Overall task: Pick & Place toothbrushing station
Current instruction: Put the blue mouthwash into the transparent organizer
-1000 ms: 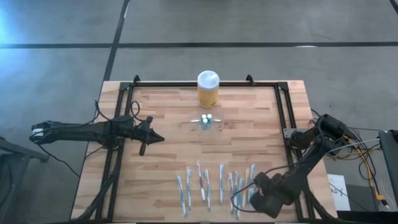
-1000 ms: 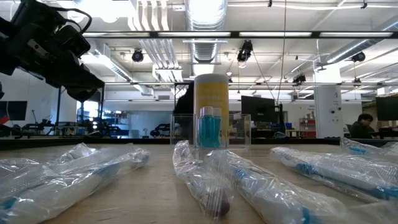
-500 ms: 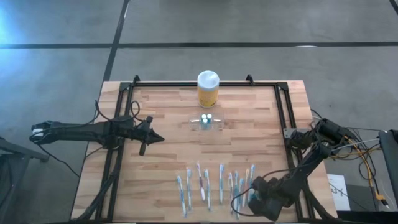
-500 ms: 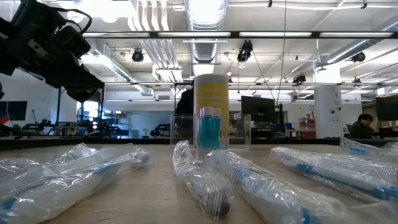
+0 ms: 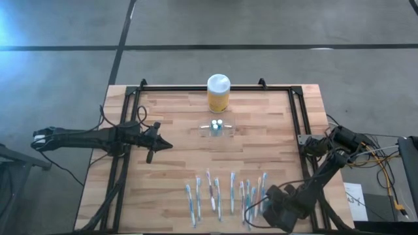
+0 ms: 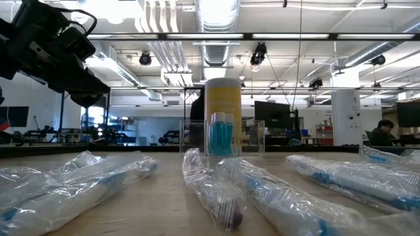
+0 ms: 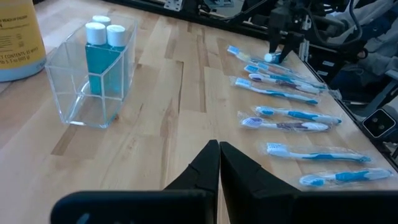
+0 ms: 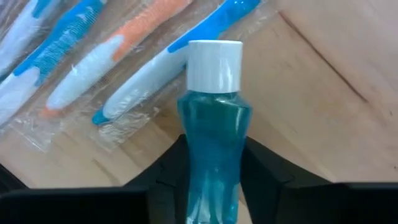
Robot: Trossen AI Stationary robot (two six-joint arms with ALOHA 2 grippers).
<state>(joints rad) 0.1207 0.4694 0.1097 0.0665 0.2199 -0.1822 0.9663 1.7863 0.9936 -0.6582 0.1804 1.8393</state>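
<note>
The toothbrushing station point(image 5: 216, 128) is a clear holder standing at mid-table with three blue bottles in it; it also shows in the left wrist view point(image 7: 93, 74) and the low view point(image 6: 222, 137). My right gripper point(image 8: 214, 149) hangs over the table's near right corner point(image 5: 269, 207), pointing down, shut on a small blue bottle point(image 8: 214, 118) with a white cap. My left gripper point(image 7: 219, 155) is shut and holds nothing, hovering left of the station point(image 5: 168, 145). My right gripper pinches the blue bottle's body point(image 8: 186, 149), below its waist and away from the cap, between its two fingers point(image 8: 165, 177). The fingers come from above, pointing down, across the bottle. The bottle lies flat, its white cap point(image 8: 214, 65) against a wrapped toothbrush.
A row of several wrapped toothbrushes point(image 5: 222, 196) lies along the near edge, right beside the bottle point(image 8: 118, 74). A yellow jar with a white lid point(image 5: 218, 93) stands behind the station. A black frame point(image 5: 297, 124) borders the table.
My right gripper has sunk a little toward the table at the right end of the toothbrush row. The station, the jar and my left arm have stayed where they were.
</note>
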